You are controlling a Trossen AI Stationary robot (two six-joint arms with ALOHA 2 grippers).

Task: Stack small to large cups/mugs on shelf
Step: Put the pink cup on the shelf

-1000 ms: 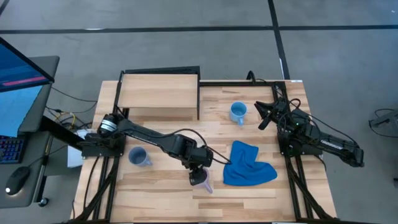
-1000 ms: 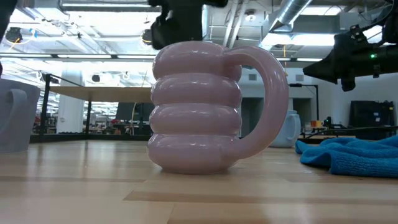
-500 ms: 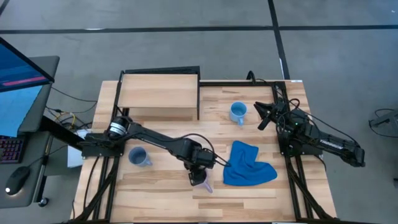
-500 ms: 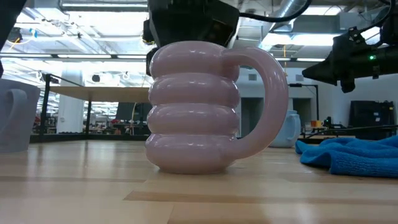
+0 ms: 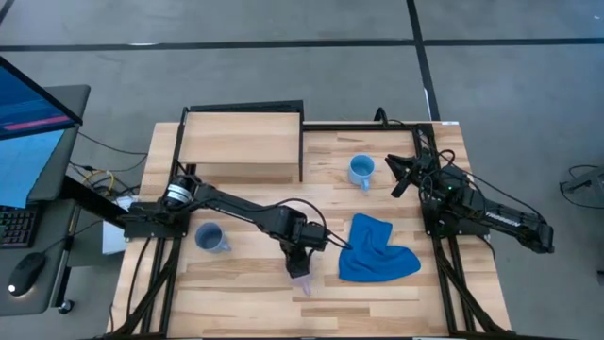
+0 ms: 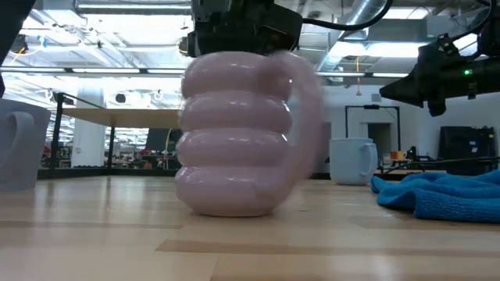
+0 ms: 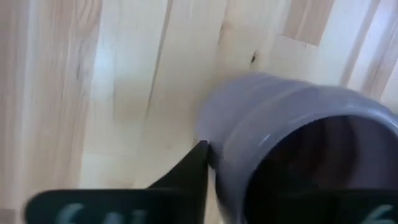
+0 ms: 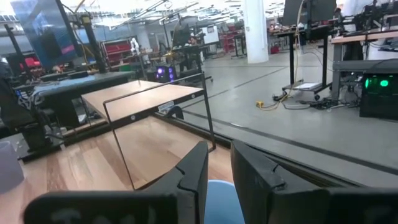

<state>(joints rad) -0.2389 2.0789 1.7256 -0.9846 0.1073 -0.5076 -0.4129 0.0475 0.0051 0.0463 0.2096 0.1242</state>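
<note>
Grey-blue mug (image 5: 209,238) stands at the table's (image 5: 245,293) left edge, near the left arm's base, well apart from both grippers. Shelf (image 5: 242,140) sits at the table's far left corner, its board bare. Left gripper (image 5: 300,265) is directly above the pale purple mug (image 5: 302,281) at the table's near-centre edge; in the low view the dark gripper (image 6: 242,31) sits on the mug's (image 6: 234,133) top with the mug's base on the wood. Left wrist view shows one dark finger (image 7: 186,177) against the mug's (image 7: 292,143) outer wall beside the rim; the other finger isn't visible, so cannot tell whether the grip is closed on it. Blue cloth (image 5: 374,250) lies crumpled just right of that mug, not touching it. Bright light blue mug (image 5: 360,171) stands upright beyond the cloth, right of the shelf. Right gripper (image 5: 397,176) hovers just right of that mug, not touching it; its fingers (image 8: 255,171) stand slightly apart with nothing between them.
</note>
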